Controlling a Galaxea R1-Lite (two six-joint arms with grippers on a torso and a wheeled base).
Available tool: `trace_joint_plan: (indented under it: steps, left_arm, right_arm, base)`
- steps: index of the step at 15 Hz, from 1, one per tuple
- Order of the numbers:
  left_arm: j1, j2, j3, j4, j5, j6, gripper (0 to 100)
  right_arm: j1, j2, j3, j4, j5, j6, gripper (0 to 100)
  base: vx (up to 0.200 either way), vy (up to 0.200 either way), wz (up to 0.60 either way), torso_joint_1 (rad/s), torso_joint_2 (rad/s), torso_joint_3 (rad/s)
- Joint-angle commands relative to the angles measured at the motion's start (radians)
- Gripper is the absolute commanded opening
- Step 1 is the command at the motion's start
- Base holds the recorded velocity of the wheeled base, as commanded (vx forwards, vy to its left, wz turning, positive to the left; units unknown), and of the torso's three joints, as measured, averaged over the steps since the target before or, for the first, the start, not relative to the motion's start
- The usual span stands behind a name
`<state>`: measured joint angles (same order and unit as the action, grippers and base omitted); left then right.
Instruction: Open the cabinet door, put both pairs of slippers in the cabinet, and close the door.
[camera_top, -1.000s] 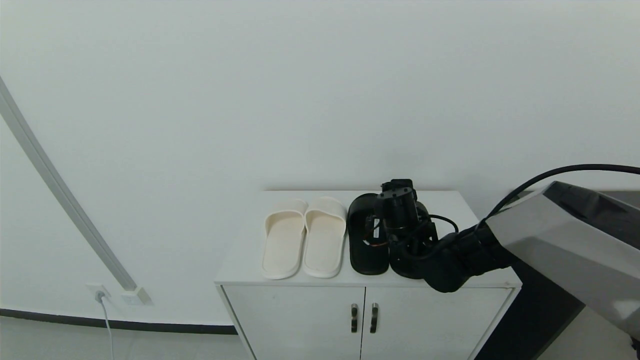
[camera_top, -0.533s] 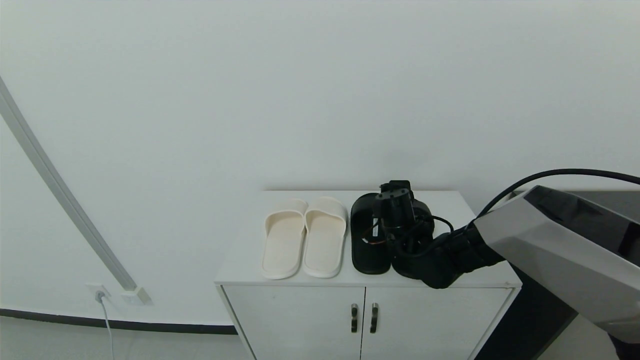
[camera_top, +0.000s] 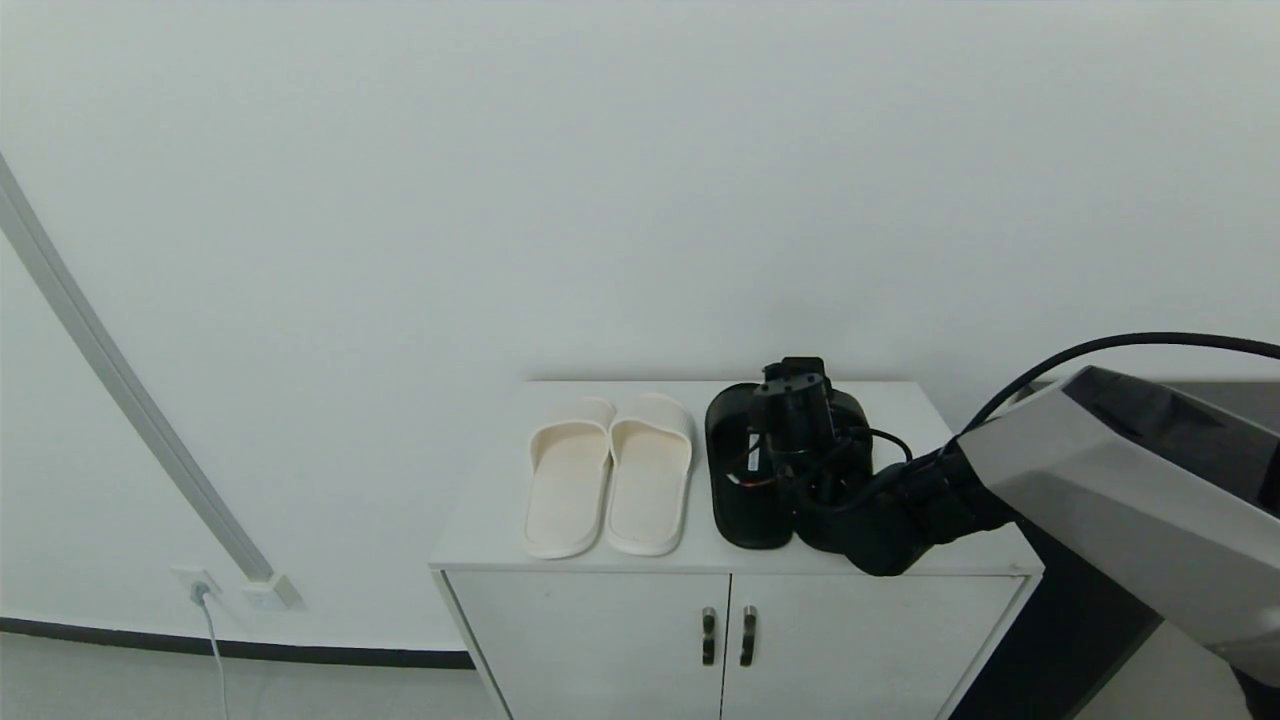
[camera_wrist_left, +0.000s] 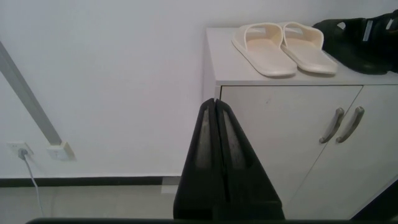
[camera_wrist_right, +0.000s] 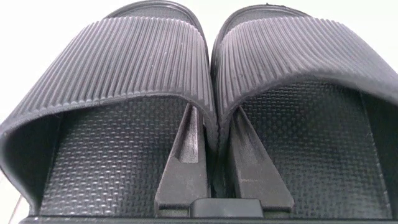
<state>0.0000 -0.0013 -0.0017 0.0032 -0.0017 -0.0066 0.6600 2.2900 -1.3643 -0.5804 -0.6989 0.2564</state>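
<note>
**A:** Where does the black pair sit?

**B:** The black slippers (camera_top: 740, 500) lie side by side on the right part of the cabinet (camera_top: 480, 535) top, with their toes toward the wall. The right gripper (camera_wrist_right: 211, 134) has one of its fingers (camera_wrist_right: 186, 162) under each strap. The two fingers are squeezed onto the inner side walls where the slippers meet.

**A:** What could fail in that hold?

**B:** It bites only thin, soft rubber. On a lift the pair would probably sag and splay. One wall could slide out from between the fingers, and that slipper would drop off the front edge.

**A:** And around it?

**B:** The cream slippers (camera_top: 650, 480) lie just beside the black pair, with a narrow gap between. A sideways swing could knock them askew.

**A:** Anything below?

**B:** Both doors (camera_top: 590, 640) are shut, and their handles (camera_top: 708, 635) meet at the middle seam. A lifted pair would have nowhere to go until a door is opened.

**A:** Could the other arm help?

**B:** The left gripper (camera_wrist_left: 216, 109) hangs low, left of the cabinet, with its fingers pressed together on nothing. It would have to pull a handle. A door swinging out could then cross the loaded right arm's path.
</note>
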Motion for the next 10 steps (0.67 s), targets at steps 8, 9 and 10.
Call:
trace_joint_plan:
  steps: [8,9,10]
  left_arm:
    - [0.000,0.001,0.000,0.000,0.000,0.000,0]
    - [0.000,0.001,0.000,0.000,0.002,0.000,0]
    - [0.000,0.001,0.000,0.000,0.002,0.000,0]
  right_arm:
    - [0.138,-0.641,0.645,-0.061,0.407,-0.046,0]
    - [0.138,-0.692,0.691,-0.062,0.452,-0.075,0]
    - [0.139,-0.751,0.745,-0.058,0.503,-0.112,0]
  base:
    - [0.000,0.000,0.00,0.000,0.00,0.000]
    - [0.000,0.000,0.00,0.000,0.00,0.000]
    - [0.000,0.000,0.00,0.000,0.00,0.000]
